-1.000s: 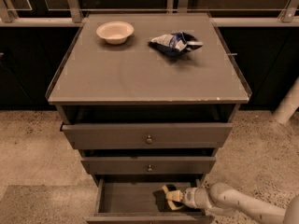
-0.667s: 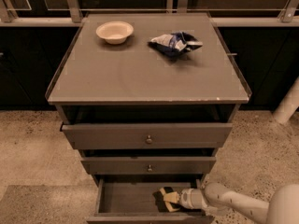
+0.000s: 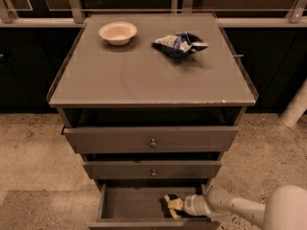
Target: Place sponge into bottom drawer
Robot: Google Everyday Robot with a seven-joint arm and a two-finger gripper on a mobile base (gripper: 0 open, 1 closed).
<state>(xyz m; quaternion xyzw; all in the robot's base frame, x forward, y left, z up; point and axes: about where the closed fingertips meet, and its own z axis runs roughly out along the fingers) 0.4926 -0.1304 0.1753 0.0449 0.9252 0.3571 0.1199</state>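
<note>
Prob. an indoor robot-test spot in an office-type bldg rather than a home. A lone grey cabinet (image 3: 144, 75) w/ three drawers stands on a speckled hard floor (image 3: 29, 143), w/ glass panels on metal posts (image 3: 74, 1) just behind. On top sit a bowl (image 3: 118, 32) and a foil bag (image 3: 180, 43). A white robot arm (image 3: 240, 207) reaches in low from the right, its gripper (image 3: 172, 206) inside the bottom drawer (image 3: 134, 202).

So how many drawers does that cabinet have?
3, stacked: top drawer under the tabletop, middle drawer below it, bottom drawer pulled open, with the gripper and sponge inside. None seem hidden.
</note>
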